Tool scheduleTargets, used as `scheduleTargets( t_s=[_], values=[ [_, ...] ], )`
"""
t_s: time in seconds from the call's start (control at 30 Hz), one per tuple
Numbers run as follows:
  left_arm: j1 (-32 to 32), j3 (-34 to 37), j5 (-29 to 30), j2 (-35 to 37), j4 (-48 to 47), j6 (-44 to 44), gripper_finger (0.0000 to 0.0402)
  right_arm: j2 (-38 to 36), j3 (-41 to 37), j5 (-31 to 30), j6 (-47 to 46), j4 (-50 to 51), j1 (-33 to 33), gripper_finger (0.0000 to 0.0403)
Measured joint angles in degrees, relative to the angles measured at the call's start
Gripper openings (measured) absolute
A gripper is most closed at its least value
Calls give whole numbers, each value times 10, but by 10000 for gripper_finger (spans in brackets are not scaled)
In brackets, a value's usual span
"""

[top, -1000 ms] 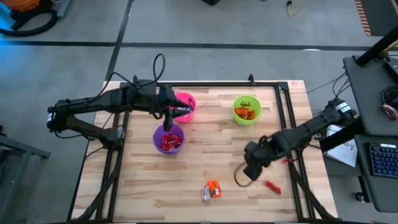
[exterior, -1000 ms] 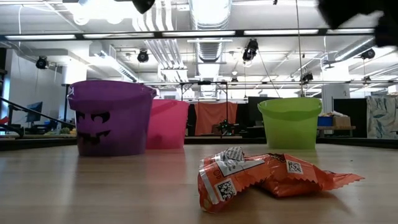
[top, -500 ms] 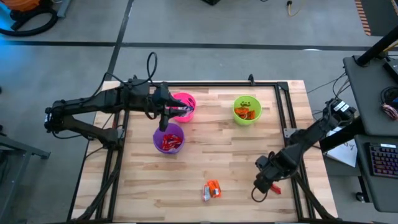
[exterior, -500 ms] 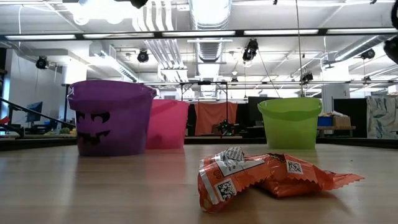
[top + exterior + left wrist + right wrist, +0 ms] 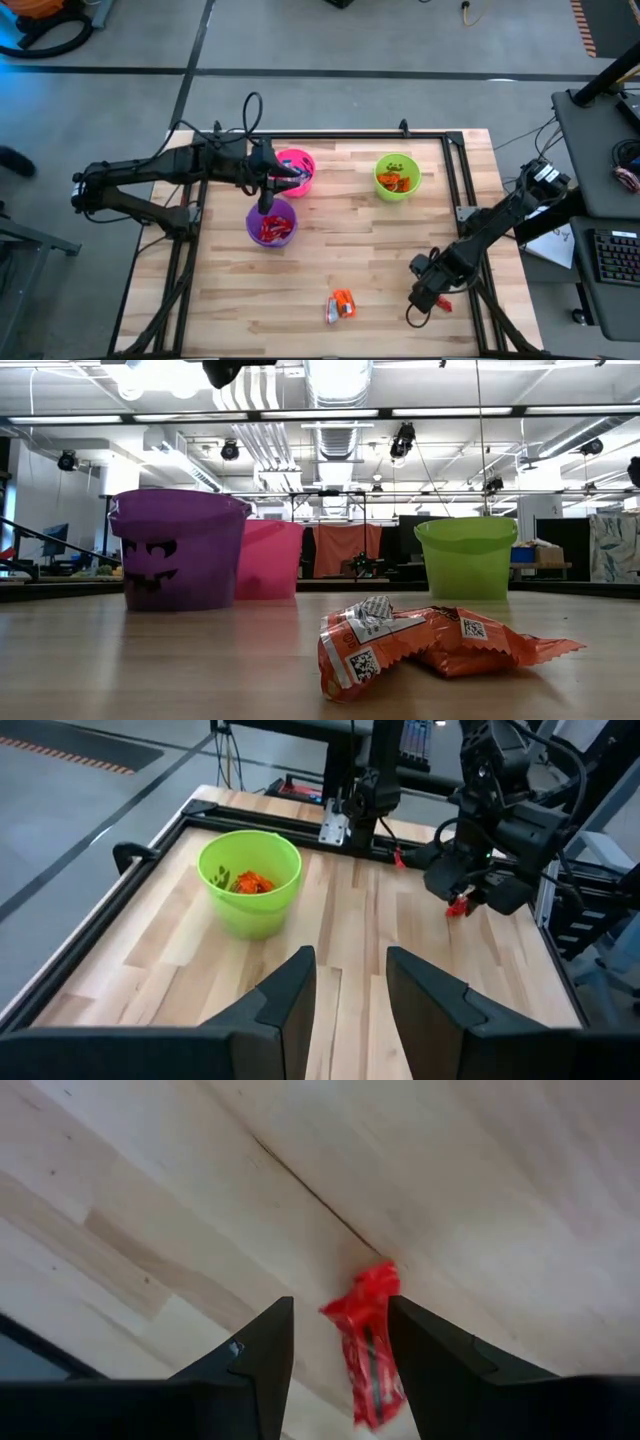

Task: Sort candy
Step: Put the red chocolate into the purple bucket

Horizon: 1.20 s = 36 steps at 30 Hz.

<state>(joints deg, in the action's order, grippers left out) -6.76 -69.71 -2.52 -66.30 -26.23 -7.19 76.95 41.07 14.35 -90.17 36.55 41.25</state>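
High view showed the left arm reaching in from the table's left edge, its left gripper (image 5: 268,190) hanging above the near rims of the pink cup (image 5: 297,170) and the purple cup (image 5: 271,222). From its wrist camera the two dark fingers (image 5: 290,995) stood apart with only bare wood between them, grasping nothing. The purple cup held red-wrapped candies (image 5: 270,229), and the pink cup sat just behind it, the two nearly touching. Farther right, near the back of the wooden table (image 5: 340,250), the green cup (image 5: 396,176) contained orange-wrapped candies (image 5: 398,183). At the front, about mid-table, lay an orange-wrapped candy (image 5: 344,302) with a paler wrapped piece (image 5: 331,313) touching it; the low view showed this crumpled orange wrapper close up, well apart from the three cups. To the right, the right arm came in from the table's right edge and bent low, its right gripper (image 5: 428,297) down at the tabletop near the front right corner. Its wrist camera showed the fingers (image 5: 262,1355) parted on either side of a red-wrapped candy (image 5: 368,1342) lying on the wood; whether the pads touched the wrapper could not be told.
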Motion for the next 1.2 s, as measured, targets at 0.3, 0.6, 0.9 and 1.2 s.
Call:
scheduleTargets(
  t_s=[0.3, 0.6, 0.9, 1.2],
  values=[
    [0, 0, 0, 4, 8, -4, 109, 25, -6, -9, 17, -15, 0, 92],
    [4, 0, 0, 8, 8, -18, 109, 11, 7, -21, 24, -13, -12, 14],
    [20, 0, 0, 8, 6, -26, 109, -11, 106, -226, 160, -18, -145, 13],
    [21, -34, 108, 14, -10, -99, 109, 9, 162, -321, 472, -354, -304, 13]
  ],
)
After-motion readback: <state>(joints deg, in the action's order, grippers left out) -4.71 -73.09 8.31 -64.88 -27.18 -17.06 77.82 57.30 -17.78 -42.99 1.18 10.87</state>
